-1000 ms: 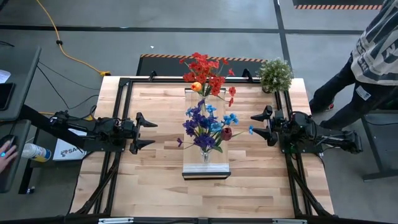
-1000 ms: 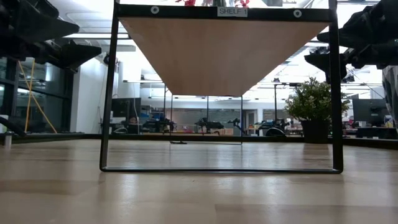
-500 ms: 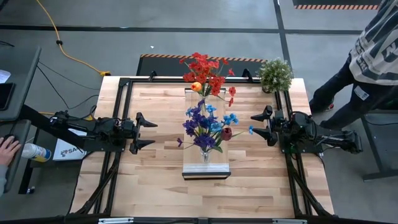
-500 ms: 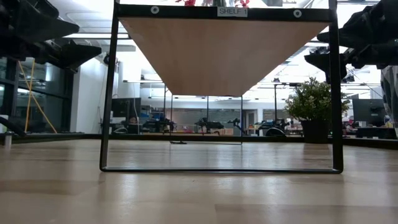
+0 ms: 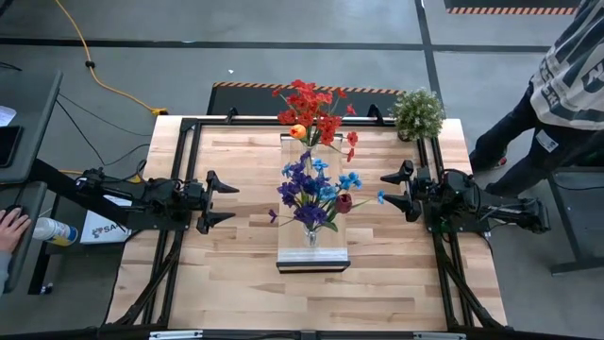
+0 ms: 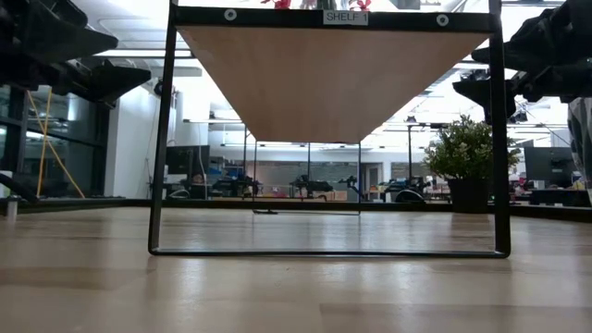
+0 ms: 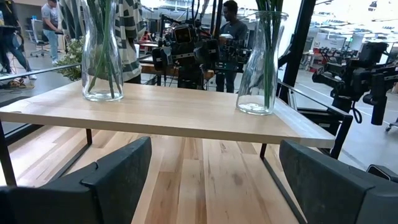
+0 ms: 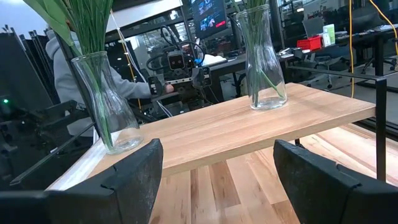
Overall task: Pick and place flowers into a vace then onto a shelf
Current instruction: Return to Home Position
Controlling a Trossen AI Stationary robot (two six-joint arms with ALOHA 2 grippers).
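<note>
Flowers (image 7: 102, 43), heads beyond wrist-view edges.

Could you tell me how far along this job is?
Done: the clear glass vase of red flowers and the clear glass vase of blue flowers stand on the raised light-wood shelf. In hand: nothing; left end effector and right end effector are open, empty. Left: probably only returning home.

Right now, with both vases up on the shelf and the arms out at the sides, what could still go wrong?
1. The blue-flower vase stands toward the pale end of the shelf. It is tall and narrow, so a knock could tip it.
2. The left gripper and right gripper hang open, pointed at the shelf. A forward move may strike it.
3. A person stands at the table's right side near the right arm, possibly within its swing.
</note>
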